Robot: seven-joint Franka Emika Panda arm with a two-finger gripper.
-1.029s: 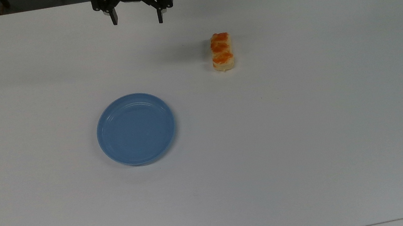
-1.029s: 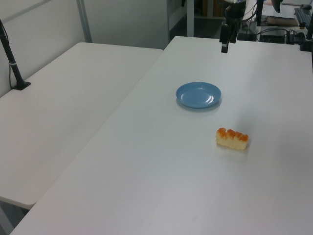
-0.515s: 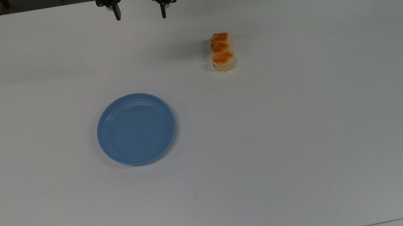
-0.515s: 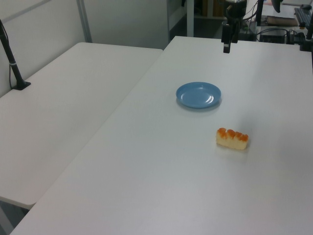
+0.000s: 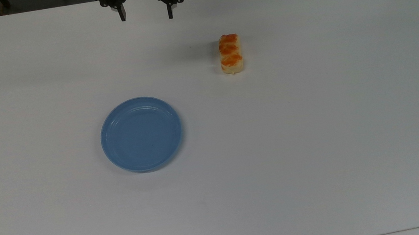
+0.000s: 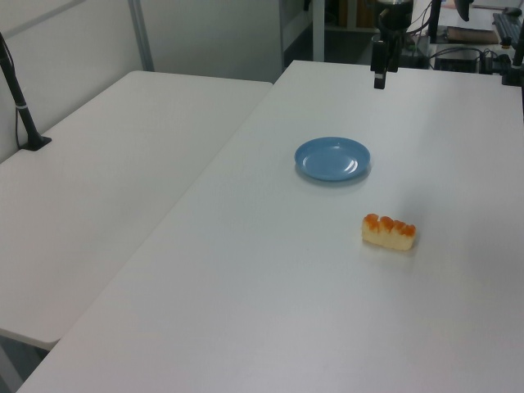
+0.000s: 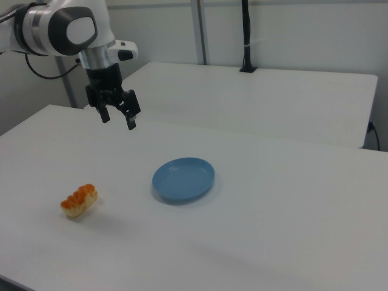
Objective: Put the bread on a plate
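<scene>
While the gripper (image 5: 146, 16) hangs above the desk (image 5: 317, 139) near its far edge in the top view, its 2 fingers (image 7: 130, 124) are spread wide with nothing between them. Bread (image 5: 230, 53) lies flat on the desk, well apart from the gripper, toward the top view's right and nearer the camera than the fingertips, long axis running from far edge to near edge. 3 orange-brown patches show on its top. Plate (image 5: 141, 134) sits bare on the desk, well apart from the bread, toward the top view's left and closer to the near edge. In the right view, gripper (image 7: 117, 119) is held up off the desk near the far left corner, bread (image 7: 79, 200) below it toward the near edge, plate (image 7: 183, 178) to the right view's right of the bread. In the left view, plate (image 6: 332, 158) lies between gripper (image 6: 379, 78) and bread (image 6: 389, 232). A second white table (image 6: 106, 188) stands beside the desk.
</scene>
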